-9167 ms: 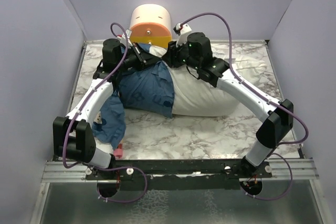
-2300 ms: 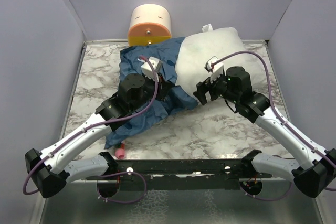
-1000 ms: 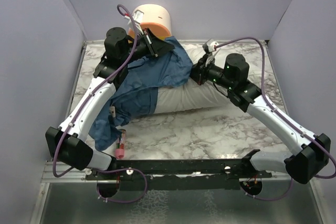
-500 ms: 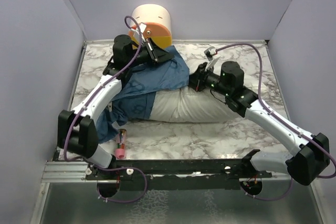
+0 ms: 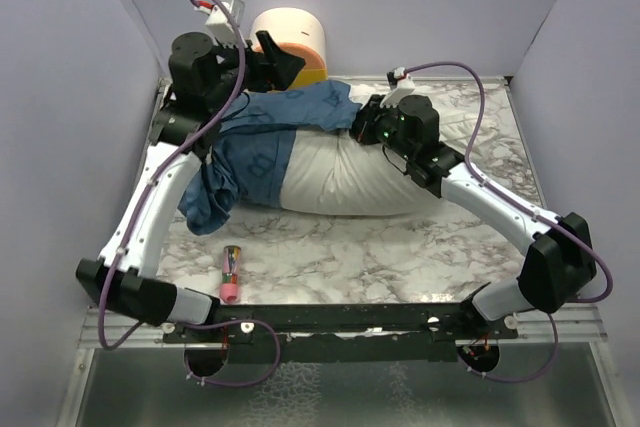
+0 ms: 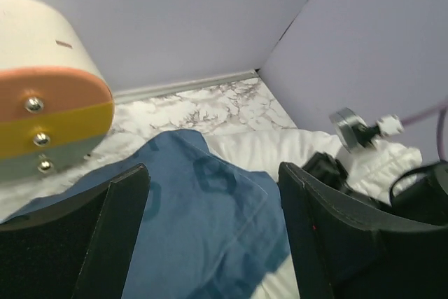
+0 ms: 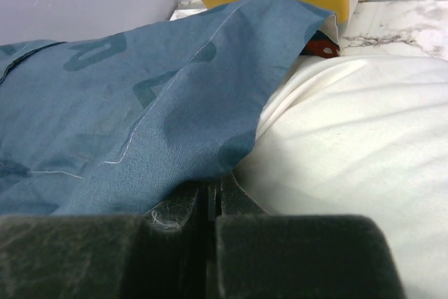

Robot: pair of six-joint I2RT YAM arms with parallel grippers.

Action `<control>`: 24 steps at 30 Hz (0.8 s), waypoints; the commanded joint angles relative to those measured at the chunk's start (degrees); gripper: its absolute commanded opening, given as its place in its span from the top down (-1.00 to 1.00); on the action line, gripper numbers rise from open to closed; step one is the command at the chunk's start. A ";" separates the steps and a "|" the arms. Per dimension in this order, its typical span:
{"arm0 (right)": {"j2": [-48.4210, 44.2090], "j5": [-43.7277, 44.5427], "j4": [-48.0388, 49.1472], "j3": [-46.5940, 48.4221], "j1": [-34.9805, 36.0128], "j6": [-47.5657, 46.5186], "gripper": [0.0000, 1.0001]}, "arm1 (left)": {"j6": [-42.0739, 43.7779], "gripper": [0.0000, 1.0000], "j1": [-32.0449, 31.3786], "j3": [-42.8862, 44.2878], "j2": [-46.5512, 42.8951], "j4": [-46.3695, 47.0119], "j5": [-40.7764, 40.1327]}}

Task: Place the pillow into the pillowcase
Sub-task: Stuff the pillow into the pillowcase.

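We are seeing the pillow (image 5: 350, 185) lying lengthwise across the middle of the table (image 5: 420, 257), with its left end covered by the pillowcase (image 5: 262, 142) and its right part lying bare. We are not telling how much is truly inside. We are judging the pillow to be light, plump and squashy: bulky, giving under any push, and best taken by a pinch of its cover or a corner. The pillowcase is looking thin and limp, likely to bunch and slide. We are thinking the place to take hold is the hem of the opening, one layer only, for drawing it toward the bare end. The left gripper (image 6: 210, 173) is hanging raised over the blue cloth just beside the cylinder (image 5: 288, 45), with its fingers standing wide apart, nothing between them and nothing touched. The right gripper (image 7: 212, 197) is sitting low against the pillow's far side with its fingers pressed together, and the pillowcase hem is running down into them, so it looks pinched there.
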 commanded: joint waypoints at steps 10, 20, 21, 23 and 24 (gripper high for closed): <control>3.17 1.07 -0.31 1.18 -1.77 1.03 0.99 | 57.68 -0.56 -16.34 -0.61 -6.22 -20.56 -9.80; 1.63 1.41 -1.65 0.50 -1.77 0.71 0.99 | 70.81 -0.54 -19.64 2.38 1.64 -27.55 -5.37; 1.72 1.35 -1.83 0.67 -1.77 0.56 0.99 | 70.83 -0.50 -19.70 1.60 1.64 -26.34 -6.44; 1.76 1.06 -1.89 0.79 -1.77 0.43 0.99 | 70.18 -0.32 -19.70 1.04 2.05 -23.99 -10.21; 1.84 0.76 -1.90 0.87 -1.77 0.37 0.99 | 69.21 -0.16 -19.70 1.49 2.44 -22.76 -12.16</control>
